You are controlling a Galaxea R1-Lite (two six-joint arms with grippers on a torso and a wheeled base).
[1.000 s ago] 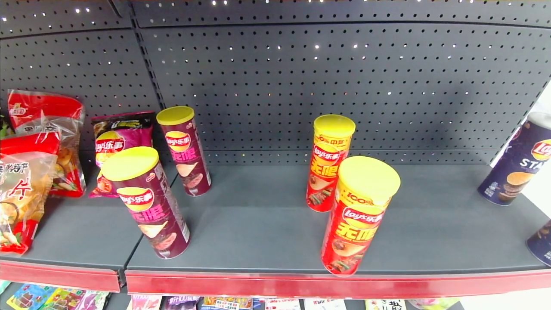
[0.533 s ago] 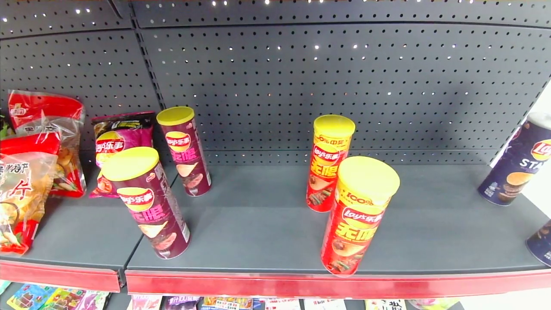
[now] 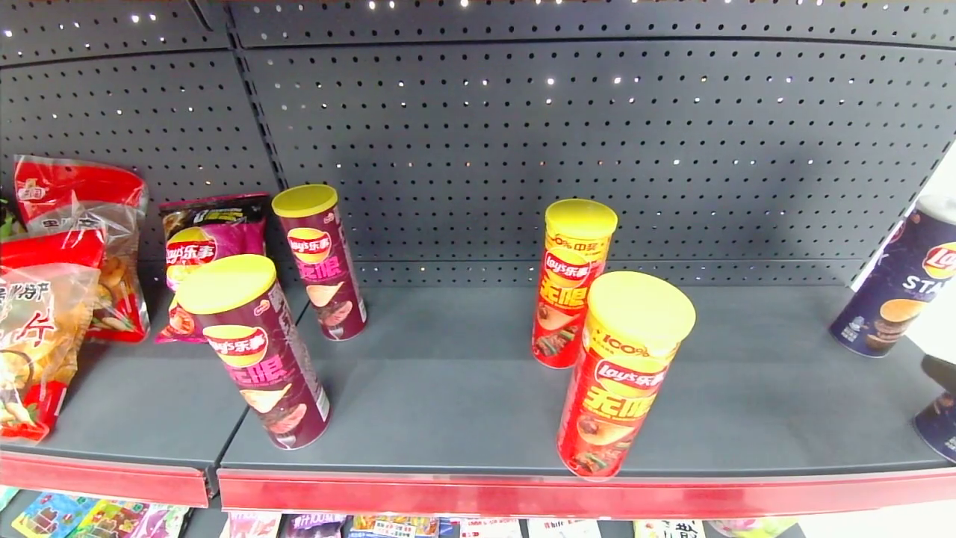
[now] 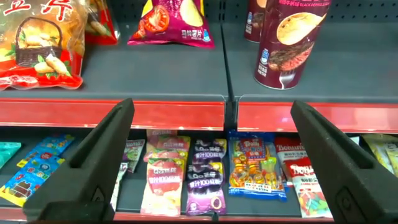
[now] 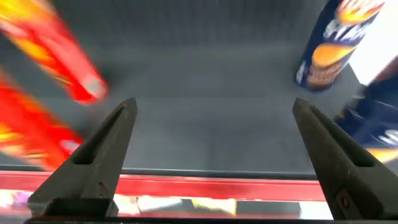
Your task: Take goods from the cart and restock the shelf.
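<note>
Left tool (image 4: 212, 104) apart, empty; right tool (image 5: 214, 101) likewise, before shelf (image 5: 205, 143) between red cans (image 5: 59, 50) and blue cans (image 5: 329, 50).

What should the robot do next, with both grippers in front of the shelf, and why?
Probably move the right gripper further in over the shelf, by the blue cans. The left gripper and right gripper are both open and hold nothing, so the right one is free to reach in, while the shelf has bare room between the purple cans and the red cans.
</note>
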